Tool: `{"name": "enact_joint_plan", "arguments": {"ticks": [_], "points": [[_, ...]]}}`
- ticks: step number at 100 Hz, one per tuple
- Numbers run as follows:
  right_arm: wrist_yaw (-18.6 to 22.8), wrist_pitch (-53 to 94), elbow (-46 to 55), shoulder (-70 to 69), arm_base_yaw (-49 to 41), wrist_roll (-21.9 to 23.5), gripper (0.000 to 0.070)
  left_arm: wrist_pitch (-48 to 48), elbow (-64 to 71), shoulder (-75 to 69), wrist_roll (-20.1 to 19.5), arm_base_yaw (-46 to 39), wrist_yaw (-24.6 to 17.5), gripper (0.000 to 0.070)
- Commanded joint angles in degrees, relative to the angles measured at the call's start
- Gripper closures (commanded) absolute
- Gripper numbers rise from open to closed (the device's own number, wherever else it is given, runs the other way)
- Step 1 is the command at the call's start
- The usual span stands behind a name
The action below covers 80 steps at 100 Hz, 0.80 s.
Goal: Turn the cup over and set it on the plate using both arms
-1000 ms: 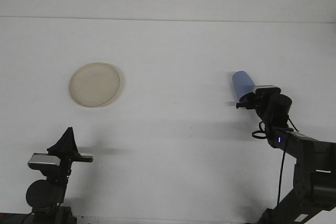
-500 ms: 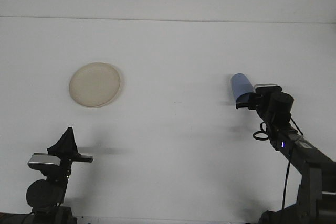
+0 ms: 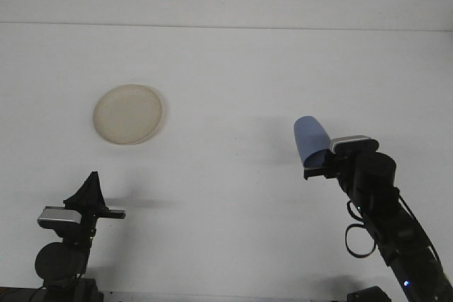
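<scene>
1. The blue cup (image 3: 312, 141) is held above the white table (image 3: 233, 76), on the right side, by the right gripper (image 3: 316, 166).
2. The long axis of the cup is close to level, but it slants a little to the left at the far end. The rounded far end points away; the near end is between the fingers, which are closed on it.
3. The plate (image 3: 128, 114) lies flat on the left side of the table, well apart from the cup.
4. The left gripper (image 3: 88, 190) is low at the left edge, pointing away, about level; I cannot tell if its fingers are open or closed.
</scene>
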<state>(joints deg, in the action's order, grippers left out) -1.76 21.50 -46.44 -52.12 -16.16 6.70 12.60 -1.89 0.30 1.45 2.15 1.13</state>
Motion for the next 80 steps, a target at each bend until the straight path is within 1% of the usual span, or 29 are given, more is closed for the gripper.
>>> {"name": "enact_joint_plan", "arguments": {"ticks": [1, 8, 17, 24, 33, 40, 62, 80], "points": [[-0.3, 7.9, -4.5, 0.3, -3.0, 4.8, 0.07, 0.6, 1.1, -0.1, 0.3, 0.0, -0.2, 0.0689], [-1.0, 15.5, -8.5, 0.3, -6.0, 7.0, 0.07, 0.6, 1.1, -0.1, 0.3, 0.0, -0.2, 0.0689], [-1.7, 23.6, -13.8, -1.3, -9.5, 7.6, 0.07, 0.6, 1.1, -0.1, 0.3, 0.0, -0.2, 0.0689], [-1.9, 29.1, -17.9, -3.1, -11.9, 9.2, 0.07, 0.6, 1.1, -0.1, 0.3, 0.0, -0.2, 0.0689], [-3.0, 35.6, -23.0, -6.7, -14.6, 10.5, 0.07, 0.6, 1.1, -0.1, 0.3, 0.0, -0.2, 0.0689], [-3.1, 39.5, -26.3, -10.2, -16.4, 11.1, 0.07, 0.6, 1.1, -0.1, 0.3, 0.0, -0.2, 0.0689], [-2.8, 51.6, -35.7, -24.0, -22.5, 10.9, 0.07, 0.6, 1.1, -0.1, 0.3, 0.0, -0.2, 0.0689], [-2.6, 53.6, -41.1, -34.1, -27.1, 9.2, 0.07, 0.6, 1.1, -0.1, 0.3, 0.0, -0.2, 0.0689]]}}
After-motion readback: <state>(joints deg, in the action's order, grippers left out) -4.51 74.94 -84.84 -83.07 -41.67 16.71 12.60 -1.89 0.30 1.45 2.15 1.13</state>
